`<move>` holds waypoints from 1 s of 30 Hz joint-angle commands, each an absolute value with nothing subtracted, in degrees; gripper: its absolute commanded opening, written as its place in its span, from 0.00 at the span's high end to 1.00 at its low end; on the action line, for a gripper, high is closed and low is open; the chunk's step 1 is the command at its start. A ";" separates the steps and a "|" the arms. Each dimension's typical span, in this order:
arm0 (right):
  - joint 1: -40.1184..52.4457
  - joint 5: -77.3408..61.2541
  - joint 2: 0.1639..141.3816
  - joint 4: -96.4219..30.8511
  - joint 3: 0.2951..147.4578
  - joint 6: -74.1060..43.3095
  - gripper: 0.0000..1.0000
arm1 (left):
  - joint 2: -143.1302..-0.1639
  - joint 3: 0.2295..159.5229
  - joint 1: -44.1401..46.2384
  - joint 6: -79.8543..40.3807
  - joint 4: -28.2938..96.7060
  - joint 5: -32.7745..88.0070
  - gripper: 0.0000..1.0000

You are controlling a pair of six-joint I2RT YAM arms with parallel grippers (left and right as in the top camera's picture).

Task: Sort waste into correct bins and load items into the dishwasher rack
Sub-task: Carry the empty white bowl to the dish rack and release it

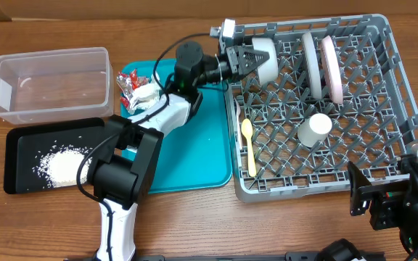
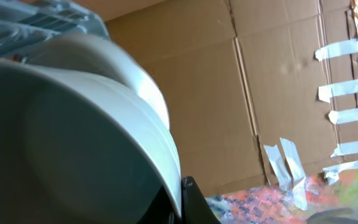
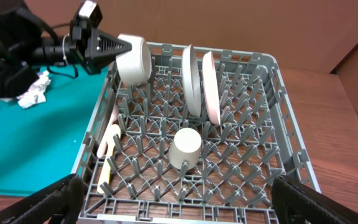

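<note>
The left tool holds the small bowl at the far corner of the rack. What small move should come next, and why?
Probably lower the bowl a little, until it rests between the pegs. The left tool grips it on its side over the far-left corner of the rack, seemingly not yet seated, and the pegs below look free; the plates stand further right.
</note>
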State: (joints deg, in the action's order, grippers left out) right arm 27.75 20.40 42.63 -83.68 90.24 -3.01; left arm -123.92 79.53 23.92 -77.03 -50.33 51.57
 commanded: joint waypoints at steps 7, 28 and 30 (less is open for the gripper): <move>27.62 20.95 42.06 -83.55 90.28 -3.44 0.00 | -124.40 76.47 23.27 -76.01 -53.43 51.55 0.96; 27.62 20.95 42.06 -83.55 90.28 -3.44 0.00 | -124.40 73.30 24.58 -68.77 -50.78 53.30 0.96; 27.62 20.95 42.06 -83.55 90.28 -3.44 0.00 | -124.40 73.30 24.77 -68.79 -50.83 53.19 0.96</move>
State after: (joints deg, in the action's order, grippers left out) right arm 27.75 20.36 42.63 -83.66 90.24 -3.03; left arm -123.92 73.82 24.32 -70.30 -50.59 52.51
